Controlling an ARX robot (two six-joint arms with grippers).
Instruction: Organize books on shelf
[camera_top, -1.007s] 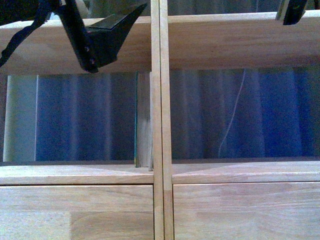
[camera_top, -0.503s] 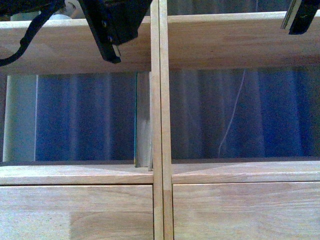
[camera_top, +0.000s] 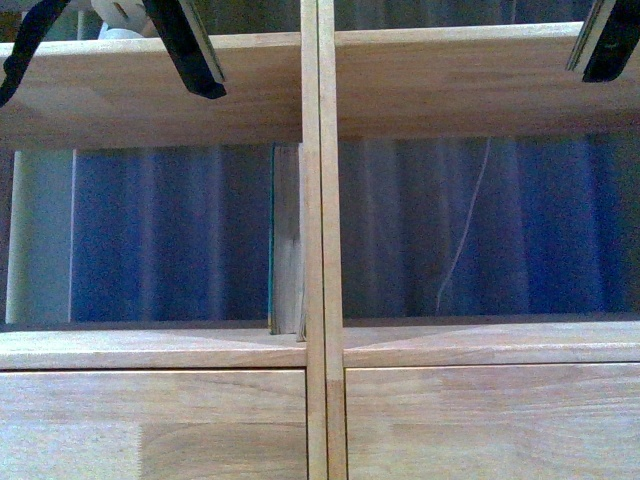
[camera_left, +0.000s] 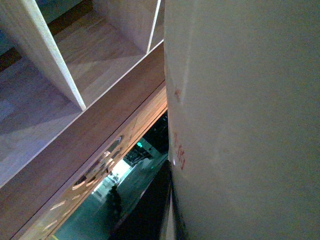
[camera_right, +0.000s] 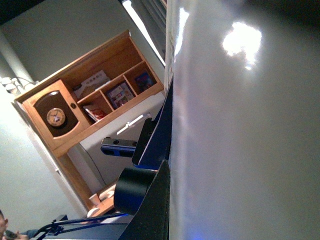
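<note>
A pale surface (camera_left: 240, 100) crowds my left wrist camera (faint red marks on it) and a glossy surface (camera_right: 240, 140) my right, so I cannot tell how my left gripper (camera_top: 185, 45) or right gripper (camera_top: 603, 45) is set. Beyond, in the shelf (camera_top: 160, 350), the teal-edged book (camera_top: 287, 245) stands upright in the left compartment against the centre divider, above drawer fronts (camera_top: 150, 425). Behind hangs a blue-lit curtain (camera_top: 170, 235); elsewhere, a clock-faced cabinet (camera_right: 85, 105).
</note>
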